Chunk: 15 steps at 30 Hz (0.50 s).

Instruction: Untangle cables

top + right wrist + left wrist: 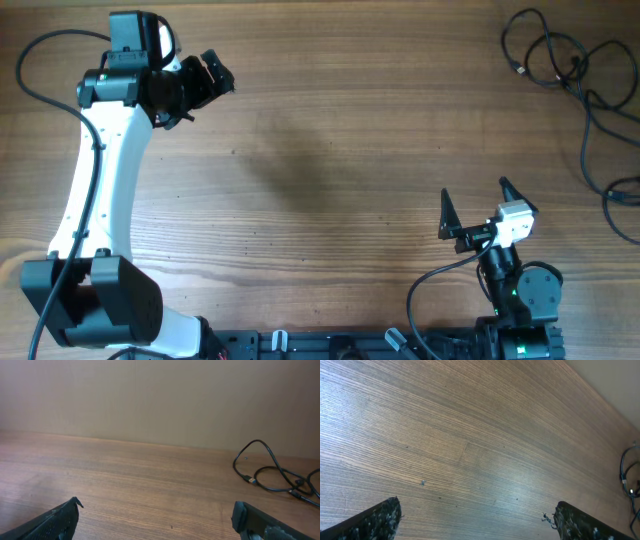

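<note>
The cables (570, 68) are found at the far right corner of the table (330, 150). They lie as thin black cords in loose, overlapping loops, with one strand trailing nearer along the right edge. A small plug (248, 480) is seen at one free end, on the left side of the heap. The cords are judged to be light, soft and limp. They would be expected to sag and drag their neighbours when lifted, and to slide readily on the smooth wood. A pinch is best taken on a single strand just behind a plug or at an outer loop, where no other cord crosses. The denser crossing near the middle is better avoided, since several strands could be caught together there. No container of any kind is seen, so nothing is held in one; the cords rest directly on the wood. The left gripper (222, 72) is held at the far left of the table, well apart from the cords, with its jaws spread wide and nothing between them. The right gripper (474, 188) is held nearer, right of centre. It is likewise spread wide and empty, and is pointed towards the far side, with the cords ahead and to its right.
</note>
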Each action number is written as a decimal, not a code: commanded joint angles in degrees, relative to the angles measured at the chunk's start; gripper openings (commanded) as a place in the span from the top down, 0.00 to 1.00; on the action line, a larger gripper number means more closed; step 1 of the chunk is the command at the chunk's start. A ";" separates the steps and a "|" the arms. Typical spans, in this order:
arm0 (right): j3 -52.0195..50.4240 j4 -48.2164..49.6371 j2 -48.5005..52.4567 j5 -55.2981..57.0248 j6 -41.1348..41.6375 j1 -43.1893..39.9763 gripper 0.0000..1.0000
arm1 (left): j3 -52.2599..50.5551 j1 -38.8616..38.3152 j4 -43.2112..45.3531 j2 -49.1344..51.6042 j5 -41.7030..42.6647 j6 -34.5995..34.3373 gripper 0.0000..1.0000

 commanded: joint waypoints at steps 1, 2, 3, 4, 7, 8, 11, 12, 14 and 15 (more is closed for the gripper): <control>-0.07 0.20 -0.72 0.57 0.92 0.20 0.00 | 0.37 -0.04 -0.31 0.46 -0.35 0.07 0.00; -0.07 0.20 -0.72 0.55 0.92 0.20 0.00 | 0.37 -0.04 -0.85 0.44 -0.42 0.17 0.00; -0.07 0.20 -0.72 0.57 0.92 0.20 0.00 | 0.37 -0.04 -1.09 -0.09 -1.38 0.90 0.00; -0.07 0.20 -0.72 0.55 0.92 0.20 0.00 | 0.37 -0.07 -0.98 -0.92 -2.51 0.87 0.00; -0.07 0.20 -0.72 0.57 0.94 0.20 0.00 | 0.37 -0.07 -0.76 -5.03 -4.28 0.92 0.00; -0.07 0.20 -0.72 0.57 0.94 0.20 0.00 | 0.35 -0.07 -0.74 -6.86 -5.97 0.94 0.00; -0.07 0.20 -0.72 0.57 0.94 0.20 0.00 | -0.22 -0.04 -0.48 -13.00 -8.07 5.51 0.00; -0.07 0.20 -0.72 0.57 0.94 0.20 0.00 | -0.76 -0.04 -0.15 -14.67 -8.07 7.45 0.00; -0.07 0.20 -0.72 0.57 0.92 0.20 0.00 | -3.17 -0.04 0.57 -19.96 -8.07 11.54 0.00; -0.07 0.20 -0.72 0.57 0.92 0.20 0.00 | -4.31 -0.02 1.36 -21.75 -8.07 12.61 0.00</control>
